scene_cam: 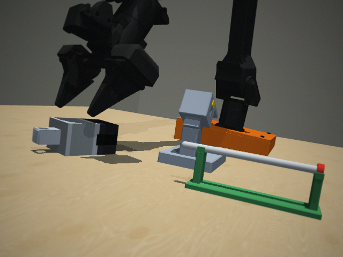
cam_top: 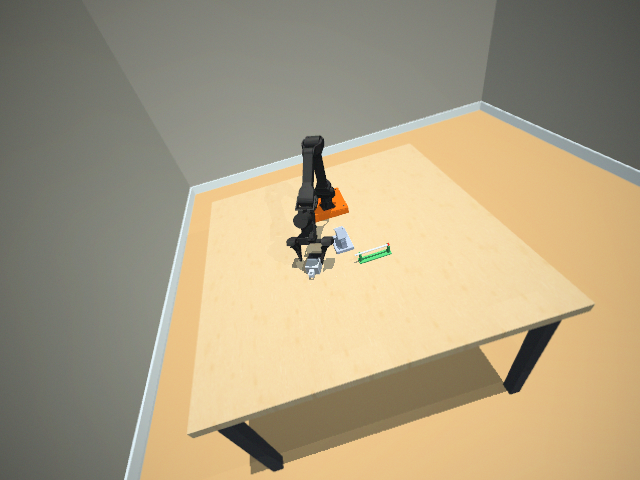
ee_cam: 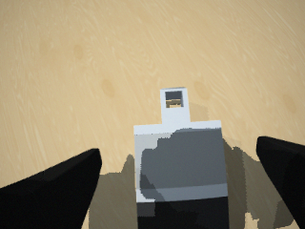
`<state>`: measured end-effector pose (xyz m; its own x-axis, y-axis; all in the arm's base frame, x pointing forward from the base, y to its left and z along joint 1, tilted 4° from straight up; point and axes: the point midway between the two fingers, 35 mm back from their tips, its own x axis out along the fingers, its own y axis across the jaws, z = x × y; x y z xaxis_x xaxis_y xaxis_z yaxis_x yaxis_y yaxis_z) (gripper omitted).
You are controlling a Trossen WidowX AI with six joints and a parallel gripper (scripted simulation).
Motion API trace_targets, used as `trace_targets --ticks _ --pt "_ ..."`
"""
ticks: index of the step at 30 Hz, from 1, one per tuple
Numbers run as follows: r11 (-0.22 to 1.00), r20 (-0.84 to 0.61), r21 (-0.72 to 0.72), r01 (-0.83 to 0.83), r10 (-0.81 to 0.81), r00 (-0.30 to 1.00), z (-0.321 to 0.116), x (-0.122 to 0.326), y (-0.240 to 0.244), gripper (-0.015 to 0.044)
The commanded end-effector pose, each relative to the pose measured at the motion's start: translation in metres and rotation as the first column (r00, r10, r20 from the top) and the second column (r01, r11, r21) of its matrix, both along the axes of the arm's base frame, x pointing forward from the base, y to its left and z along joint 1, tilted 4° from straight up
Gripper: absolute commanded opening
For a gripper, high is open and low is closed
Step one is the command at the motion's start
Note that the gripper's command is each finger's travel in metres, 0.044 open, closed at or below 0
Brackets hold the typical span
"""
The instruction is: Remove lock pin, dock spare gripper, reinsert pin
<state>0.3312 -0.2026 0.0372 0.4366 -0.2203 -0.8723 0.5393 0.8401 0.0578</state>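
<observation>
The spare gripper [cam_top: 312,267] [scene_cam: 80,139] [ee_cam: 183,164], a grey and black block, lies on the table with its holed grey spigot pointing away from the arm's base. My gripper [cam_top: 311,260] [scene_cam: 76,111] [ee_cam: 179,152] is open and empty above it, one finger to each side in the wrist view, the tips higher than the block. The grey-blue mount [cam_top: 341,239] [scene_cam: 195,103] stands upright with a tilted head; its socket opening is not clearly visible. The white lock pin [cam_top: 373,250] [scene_cam: 254,157] with a red end lies across both posts of the green rack [cam_top: 376,257] [scene_cam: 249,194], outside the mount.
The orange arm base [cam_top: 337,208] [scene_cam: 235,141] is behind the mount. The mount is between the spare gripper and the rack in the top view. A small yellow mark [scene_cam: 213,104] shows on the side of the mount's head. The wooden table [cam_top: 372,320] carries everything.
</observation>
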Motion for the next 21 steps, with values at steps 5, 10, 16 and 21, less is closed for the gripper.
trace_targets --ticks 5,10,16,21 --pt "1.000 -0.011 0.006 0.006 -0.006 1.000 -0.017 -0.002 0.002 0.0440" --pt "1.000 -0.011 0.006 0.006 -0.006 1.000 -0.026 -0.002 0.002 0.0440" --pt "1.000 -0.011 0.006 0.006 -0.006 1.000 -0.035 -0.002 0.003 0.0440" --pt "1.000 -0.011 0.006 0.007 -0.006 1.000 -0.043 -0.003 0.004 0.0440"
